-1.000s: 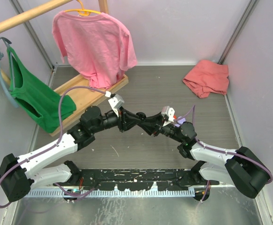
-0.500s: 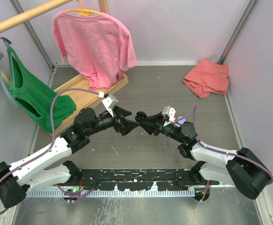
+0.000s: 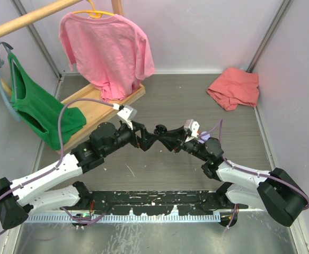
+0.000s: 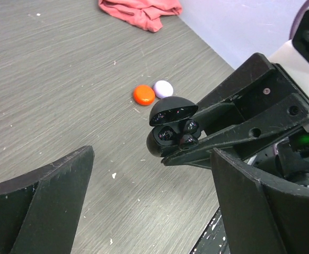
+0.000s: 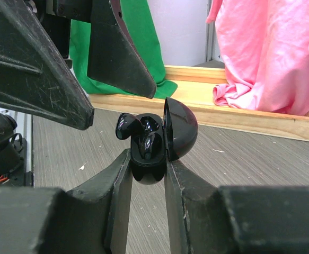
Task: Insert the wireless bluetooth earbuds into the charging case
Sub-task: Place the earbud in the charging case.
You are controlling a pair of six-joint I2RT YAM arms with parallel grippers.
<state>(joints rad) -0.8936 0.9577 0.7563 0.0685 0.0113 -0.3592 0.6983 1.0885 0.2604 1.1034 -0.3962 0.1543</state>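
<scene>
The right claw [image 5: 147, 161] is closed narrowly on the lower half of a small black charging case [image 5: 147, 172], one finger pressed on each side, and holds it up off the table [image 4: 48, 79]. The case's domed lid [image 5: 181, 129] stands swung open. Inside the case sit the glossy black earbuds [image 5: 150, 144]; one of them [image 5: 128, 127] pokes up over the case's rim on the side away from the lid, and whether it is fully seated cannot be told. The left claw [image 4: 151, 159] faces the case with its fingers [image 4: 43, 196] spread wide, holding nothing, its tips just short of the case and not touching it. On the table below and beyond the case, seen from the left wrist, lie an orange-red disc [image 4: 143, 94] and a lilac disc [image 4: 163, 89], just beside each other and near the case. Much farther beyond the case, toward the right back corner of the table, a crumpled red cloth [image 3: 234, 87] lies in a heap. Beyond the case to the left, a pink shirt [image 3: 109, 50] hangs on a hanger over a wooden base [image 5: 260, 119], its hem resting on the wood. A green garment [image 3: 37, 111] hangs farther left of the case than the shirt does.
</scene>
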